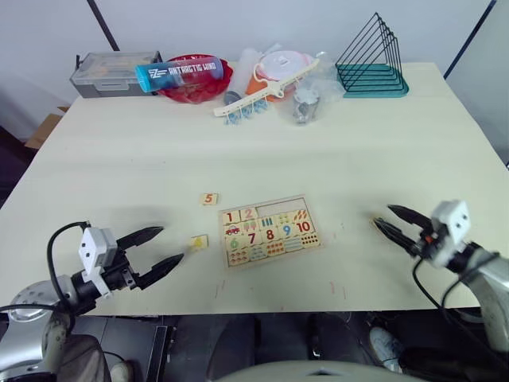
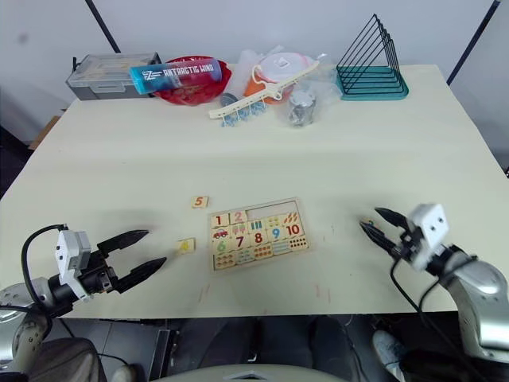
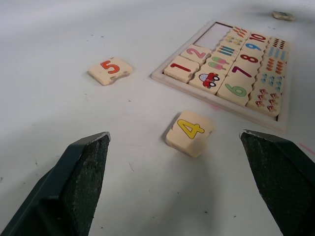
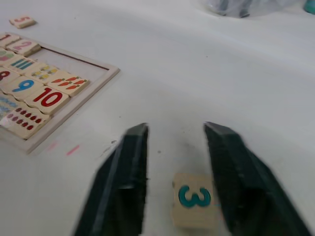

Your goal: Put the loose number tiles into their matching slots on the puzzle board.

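Nearest, right gripper (image 4: 174,189) spread, straddling the 3 tile (image 4: 193,199) flat on the table (image 1: 358,151). Left gripper (image 3: 174,184) spread wide before the 4 tile (image 3: 190,132). Thin, light, stiff wood, probably slick; best pinched across opposite edges. Beyond, puzzle board (image 1: 269,231) with 1 and 2 seated, three slots (image 1: 281,209) bare; 5 tile (image 1: 209,199) farthest.

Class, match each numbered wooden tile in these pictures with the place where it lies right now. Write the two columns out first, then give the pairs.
Tiles:
1. square light-wood tile with the yellow 4
2. square light-wood tile with the teal 3
3. square light-wood tile with the red 1

Places:
A. seated in the flat light-wood puzzle board
B. on the table between the right tool's open fingers
C. on the table ahead of the open left tool, beside the board

Pairs: 1-C, 2-B, 3-A
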Robot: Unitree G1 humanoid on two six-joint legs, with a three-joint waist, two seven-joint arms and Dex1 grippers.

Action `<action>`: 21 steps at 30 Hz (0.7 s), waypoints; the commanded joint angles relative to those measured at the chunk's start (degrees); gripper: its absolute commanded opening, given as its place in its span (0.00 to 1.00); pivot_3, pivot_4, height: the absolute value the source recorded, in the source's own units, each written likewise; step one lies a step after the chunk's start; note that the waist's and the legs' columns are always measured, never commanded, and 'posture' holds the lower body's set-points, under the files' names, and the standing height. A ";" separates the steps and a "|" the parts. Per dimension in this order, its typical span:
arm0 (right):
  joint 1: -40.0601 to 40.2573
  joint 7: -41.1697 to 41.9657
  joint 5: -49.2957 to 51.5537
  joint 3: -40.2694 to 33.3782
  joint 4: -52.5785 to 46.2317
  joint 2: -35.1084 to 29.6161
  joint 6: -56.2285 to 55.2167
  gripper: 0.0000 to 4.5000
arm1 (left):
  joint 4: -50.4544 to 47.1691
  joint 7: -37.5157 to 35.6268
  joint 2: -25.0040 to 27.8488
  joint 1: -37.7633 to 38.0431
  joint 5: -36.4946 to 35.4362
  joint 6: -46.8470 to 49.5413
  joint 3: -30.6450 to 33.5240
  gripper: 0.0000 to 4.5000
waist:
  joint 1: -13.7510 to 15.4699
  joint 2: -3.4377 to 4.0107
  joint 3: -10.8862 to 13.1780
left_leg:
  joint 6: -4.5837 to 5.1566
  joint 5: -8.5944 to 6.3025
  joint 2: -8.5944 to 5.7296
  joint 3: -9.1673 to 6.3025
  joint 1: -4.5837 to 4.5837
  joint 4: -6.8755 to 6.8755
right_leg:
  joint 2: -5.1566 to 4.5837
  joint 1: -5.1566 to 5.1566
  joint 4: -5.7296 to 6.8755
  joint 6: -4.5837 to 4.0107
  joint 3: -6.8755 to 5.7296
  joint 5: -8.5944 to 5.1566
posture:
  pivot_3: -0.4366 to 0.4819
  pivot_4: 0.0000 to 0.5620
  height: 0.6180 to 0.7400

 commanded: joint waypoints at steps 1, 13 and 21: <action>7.52 3.32 4.25 -7.55 -1.51 -0.36 -4.67 0.70 | -2.74 -0.11 0.28 2.26 -1.86 1.86 1.93 1.00 | -0.12 0.01 0.00 | 0.00 0.00 0.02 0.02 0.02 0.00 | 0.00 0.03 -0.04 0.00 0.01 0.00 | 0.48 0.27 1.00; 21.21 5.95 7.49 -11.92 -1.12 1.90 -13.72 0.99 | -7.04 1.76 -0.29 6.34 -2.71 4.18 3.81 1.00 | -0.13 0.01 -0.04 | 0.01 -0.01 0.11 0.08 0.23 0.00 | 0.02 0.20 -0.04 -0.01 0.09 -0.02 | 0.48 0.27 1.00; 22.89 6.11 8.09 -10.63 -1.76 2.11 -15.72 0.99 | -8.24 3.10 -0.59 5.60 -2.08 3.94 3.10 1.00 | -0.03 -0.01 -0.05 | 0.01 -0.01 0.10 0.09 0.23 0.00 | 0.01 0.20 -0.04 -0.01 0.09 -0.02 | 0.48 0.27 1.00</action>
